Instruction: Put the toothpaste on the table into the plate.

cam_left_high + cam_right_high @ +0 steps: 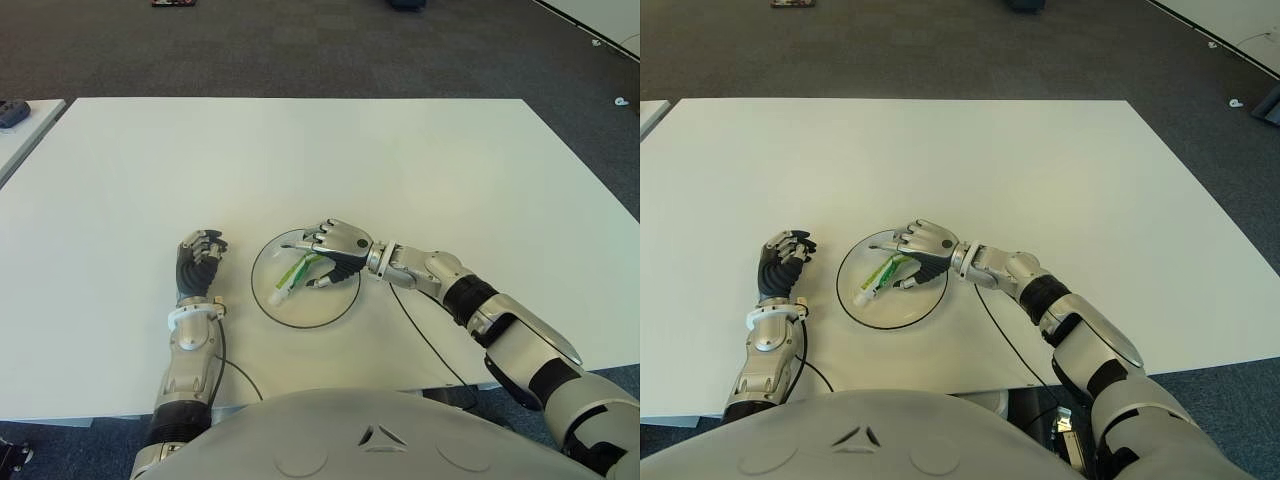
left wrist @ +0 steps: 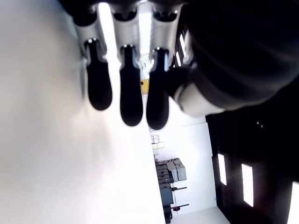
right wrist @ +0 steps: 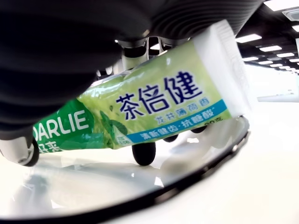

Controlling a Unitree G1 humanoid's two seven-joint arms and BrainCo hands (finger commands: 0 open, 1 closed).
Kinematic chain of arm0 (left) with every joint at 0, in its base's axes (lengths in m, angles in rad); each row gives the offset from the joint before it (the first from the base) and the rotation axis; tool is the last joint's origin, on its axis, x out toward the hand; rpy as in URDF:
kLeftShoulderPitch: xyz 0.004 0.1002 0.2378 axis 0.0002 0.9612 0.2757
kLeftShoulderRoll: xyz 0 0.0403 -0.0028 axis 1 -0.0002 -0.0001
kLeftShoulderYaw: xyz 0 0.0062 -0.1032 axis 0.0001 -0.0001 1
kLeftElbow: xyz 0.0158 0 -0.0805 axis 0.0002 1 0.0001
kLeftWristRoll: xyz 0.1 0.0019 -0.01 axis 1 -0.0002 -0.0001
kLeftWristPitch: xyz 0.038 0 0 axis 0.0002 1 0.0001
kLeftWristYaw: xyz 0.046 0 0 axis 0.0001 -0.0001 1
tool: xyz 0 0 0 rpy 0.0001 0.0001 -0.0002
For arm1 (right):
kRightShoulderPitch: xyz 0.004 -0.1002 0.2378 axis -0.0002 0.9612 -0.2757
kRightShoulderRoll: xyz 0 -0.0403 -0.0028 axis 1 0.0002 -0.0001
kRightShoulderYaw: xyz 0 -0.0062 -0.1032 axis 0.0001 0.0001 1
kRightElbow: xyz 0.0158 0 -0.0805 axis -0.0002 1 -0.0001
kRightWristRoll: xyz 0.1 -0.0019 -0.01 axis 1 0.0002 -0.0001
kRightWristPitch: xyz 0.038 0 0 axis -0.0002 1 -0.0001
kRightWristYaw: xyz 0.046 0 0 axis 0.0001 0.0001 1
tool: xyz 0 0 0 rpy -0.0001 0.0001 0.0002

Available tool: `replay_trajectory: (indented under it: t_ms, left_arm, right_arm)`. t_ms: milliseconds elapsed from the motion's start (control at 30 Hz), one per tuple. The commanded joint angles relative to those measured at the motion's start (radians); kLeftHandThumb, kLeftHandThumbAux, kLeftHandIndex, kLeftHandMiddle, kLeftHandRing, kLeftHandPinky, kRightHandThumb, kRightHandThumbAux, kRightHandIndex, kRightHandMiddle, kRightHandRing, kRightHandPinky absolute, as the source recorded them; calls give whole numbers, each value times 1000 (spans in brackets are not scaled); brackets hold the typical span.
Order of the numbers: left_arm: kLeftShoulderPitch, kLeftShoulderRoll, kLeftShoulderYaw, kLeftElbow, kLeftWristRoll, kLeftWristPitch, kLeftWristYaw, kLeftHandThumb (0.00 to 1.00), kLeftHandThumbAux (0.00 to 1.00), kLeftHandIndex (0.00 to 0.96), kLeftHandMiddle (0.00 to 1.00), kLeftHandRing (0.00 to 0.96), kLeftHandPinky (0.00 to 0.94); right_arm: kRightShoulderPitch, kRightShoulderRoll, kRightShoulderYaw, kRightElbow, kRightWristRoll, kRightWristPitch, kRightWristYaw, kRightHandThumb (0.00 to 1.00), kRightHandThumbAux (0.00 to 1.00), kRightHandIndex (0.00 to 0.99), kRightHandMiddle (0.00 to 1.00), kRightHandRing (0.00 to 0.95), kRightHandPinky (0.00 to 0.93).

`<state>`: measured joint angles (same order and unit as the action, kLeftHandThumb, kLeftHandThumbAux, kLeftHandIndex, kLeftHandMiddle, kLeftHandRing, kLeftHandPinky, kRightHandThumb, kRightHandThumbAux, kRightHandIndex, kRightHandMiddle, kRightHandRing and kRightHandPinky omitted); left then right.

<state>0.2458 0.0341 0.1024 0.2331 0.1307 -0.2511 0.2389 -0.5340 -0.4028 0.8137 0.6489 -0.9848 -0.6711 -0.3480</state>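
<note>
Right wrist view: toothpaste (image 3: 159, 105) above plate (image 3: 187, 186)

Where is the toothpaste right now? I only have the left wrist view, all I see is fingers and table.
Observer: The toothpaste tube is over the plate, in the right hand.
Operator: Has it been let go?
Observer: Not clearly; the right wrist view shows the tube tilted just above the plate's rim, fingers beneath it.
Operator: And my left hand?
Observer: The left hand shows left of the plate, fingers curled, holding nothing.
</note>
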Motion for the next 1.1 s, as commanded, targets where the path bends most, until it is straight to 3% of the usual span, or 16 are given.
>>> replay_trajectory:
  t_ms: [33,533,700,933,1100]
  left_arm:
    - [9,-3,-4,28,6,33,0,700,722,428,529,524,497]
    - [4,-3,-9,13,6,54,-7,701,723,428,529,522,497]
    - [-2,0,-13,5,-1,72,-22,699,723,427,525,519,495]
    - [-15,3,-17,8,-8,75,-41,699,723,427,528,520,494]
    - [-28,7,-20,13,-13,90,-56,699,723,427,528,521,492]
  right_arm:
    - [16,-12,-24,-21,29,-6,62,241,286,0,0,0,0]
    - [52,-67,-157,-241,129,-30,175,242,168,0,0,0,0]
    - [74,-65,-205,-296,139,-19,163,235,174,0,0,0,0]
    - [108,-54,-285,-339,264,-26,219,214,206,0,0,0,0]
    - [161,-24,-344,-388,344,43,265,266,263,0,0,0,0]
